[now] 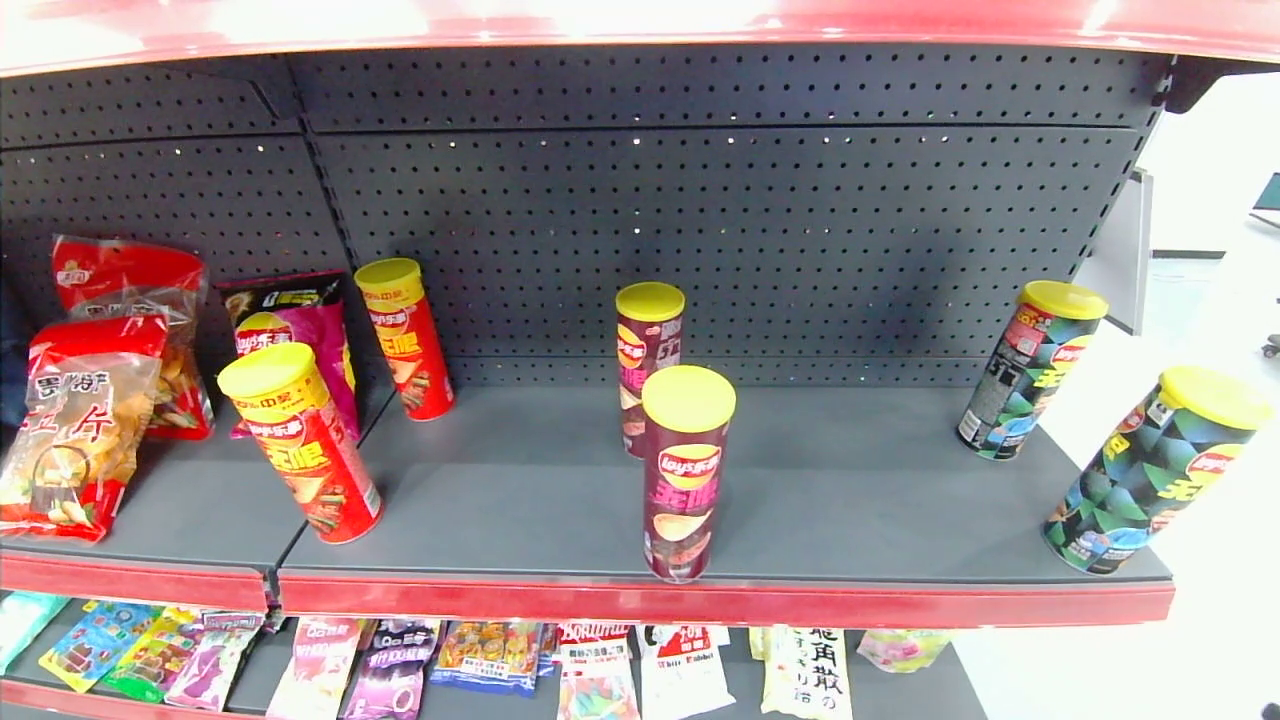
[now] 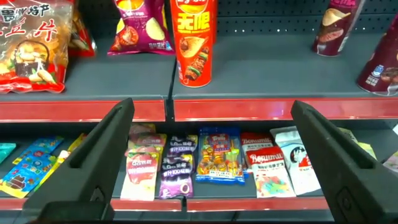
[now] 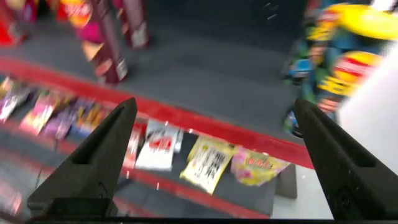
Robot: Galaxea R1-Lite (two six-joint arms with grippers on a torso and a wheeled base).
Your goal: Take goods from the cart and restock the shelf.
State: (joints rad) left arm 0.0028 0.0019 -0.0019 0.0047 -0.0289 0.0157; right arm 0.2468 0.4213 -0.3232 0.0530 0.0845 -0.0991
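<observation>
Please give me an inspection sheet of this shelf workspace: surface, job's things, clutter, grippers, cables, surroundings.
Surface: grey shelf, red front edge, mostly bare in the middle.
Job's things: six standing yellow-lidded cans in pairs: red cans, maroon cans, blue-green cans.
Clutter: snack bags at the left; candy packets on the lower shelf.
Grippers: left gripper and right gripper open, holding nothing.
Cables: nothing seen.
Surroundings: perforated back panel.

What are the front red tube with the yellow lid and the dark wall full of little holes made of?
The front red tube looks like glossy printed cardboard, judging by its sheen; its yellow lid seems smooth plastic. The dark holed wall looks like matt painted metal, though that is uncertain.
</observation>
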